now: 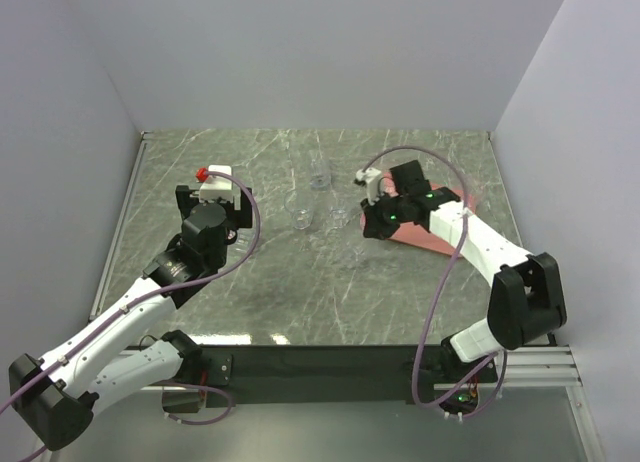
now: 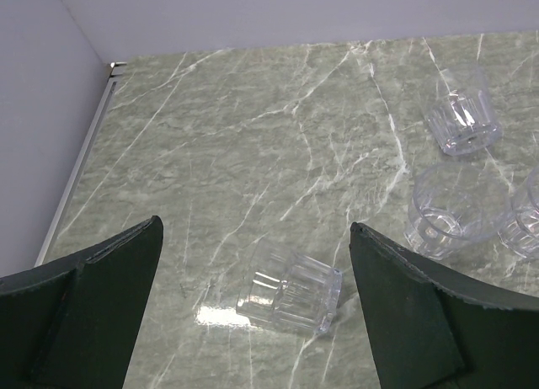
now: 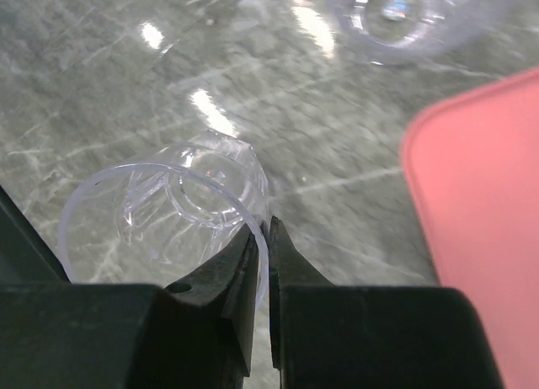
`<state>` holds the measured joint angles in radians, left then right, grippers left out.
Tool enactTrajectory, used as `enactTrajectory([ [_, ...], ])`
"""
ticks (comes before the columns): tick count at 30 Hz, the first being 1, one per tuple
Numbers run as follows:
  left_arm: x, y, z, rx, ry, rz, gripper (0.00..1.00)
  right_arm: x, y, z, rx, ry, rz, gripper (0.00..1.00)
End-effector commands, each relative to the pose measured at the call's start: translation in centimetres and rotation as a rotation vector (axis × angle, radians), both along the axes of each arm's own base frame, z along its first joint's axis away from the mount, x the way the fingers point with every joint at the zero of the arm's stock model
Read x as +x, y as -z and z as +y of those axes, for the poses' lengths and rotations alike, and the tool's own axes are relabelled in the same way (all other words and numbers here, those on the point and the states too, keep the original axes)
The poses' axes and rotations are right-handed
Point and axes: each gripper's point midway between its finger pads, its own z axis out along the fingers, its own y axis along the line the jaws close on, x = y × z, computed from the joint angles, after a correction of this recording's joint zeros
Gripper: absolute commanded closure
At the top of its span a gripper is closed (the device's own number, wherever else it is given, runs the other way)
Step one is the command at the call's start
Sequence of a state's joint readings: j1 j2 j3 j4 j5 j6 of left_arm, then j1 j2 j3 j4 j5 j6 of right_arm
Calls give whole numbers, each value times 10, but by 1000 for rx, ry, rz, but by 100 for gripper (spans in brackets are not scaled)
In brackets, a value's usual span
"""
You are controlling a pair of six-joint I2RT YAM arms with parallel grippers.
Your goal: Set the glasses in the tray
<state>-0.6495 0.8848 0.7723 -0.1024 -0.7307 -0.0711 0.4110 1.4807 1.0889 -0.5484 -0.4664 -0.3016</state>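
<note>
The left gripper (image 2: 254,229) is hanging high over the green marble table (image 2: 253,111). Its two dark fingers (image 2: 93,305) are standing wide apart and are holding nothing. A tipped glass (image 2: 290,288) is lying on its side on the table, ahead of and below those fingers, and it is not touching either one. Off to the right of it, three more glasses (image 2: 446,208) are sitting on the table. Two are side by side and one is a little farther back. I cannot tell from here which way up that far one is sitting. Over on the other side, the right gripper (image 3: 261,231) is squeezing tight on the pinched glass (image 3: 160,221). It is nipping the thin rim, with one finger inside the cup and the other finger outside. The open mouth of this glass is facing up toward the wrist. I cannot tell if its bottom is resting on the table or hanging just above it. The pink tray (image 3: 480,204) is lying flat just beside this glass, close but not under it. Seen from above, the tray is sitting on the right side of the table, partly hiding under the right arm (image 1: 480,247). Every glass I can see but one is sitting outside the tray's low rim.
</note>
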Motion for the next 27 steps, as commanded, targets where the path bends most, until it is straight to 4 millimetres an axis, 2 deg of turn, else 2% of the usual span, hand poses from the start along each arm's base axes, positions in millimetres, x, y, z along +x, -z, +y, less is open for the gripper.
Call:
enactTrajectory([
  [1,-2,-10,1,-24,6,-31,2,5,-23,-19,54,-13,-49,100],
  [2,-2,-9,1,-23,8,-29,2,9,-25,-33,50,29,-45,100],
  [5,-2,-9,0,-24,12,-28,2,14,-33,-54,68,77,-58,100],
  [6,-2,-9,0,-25,13,-26,2,21,-34,-70,70,128,-66,100],
  [8,-2,-8,-1,-24,16,-24,2,26,-38,-84,76,170,-79,100],
  [9,-2,-9,-1,-28,16,-27,2,31,-40,-99,76,217,-85,100],
  [14,-2,-8,-1,-28,19,-25,2,56,-35,-139,41,395,-86,100],
  [21,-2,-8,0,-22,14,-24,2,95,-33,-175,11,567,-95,100],
  [26,-1,-6,-1,-19,15,-18,2,115,-25,-188,-7,624,-85,100],
  [27,-1,-6,-2,-19,16,-18,2,120,-29,-190,-8,631,-92,100],
])
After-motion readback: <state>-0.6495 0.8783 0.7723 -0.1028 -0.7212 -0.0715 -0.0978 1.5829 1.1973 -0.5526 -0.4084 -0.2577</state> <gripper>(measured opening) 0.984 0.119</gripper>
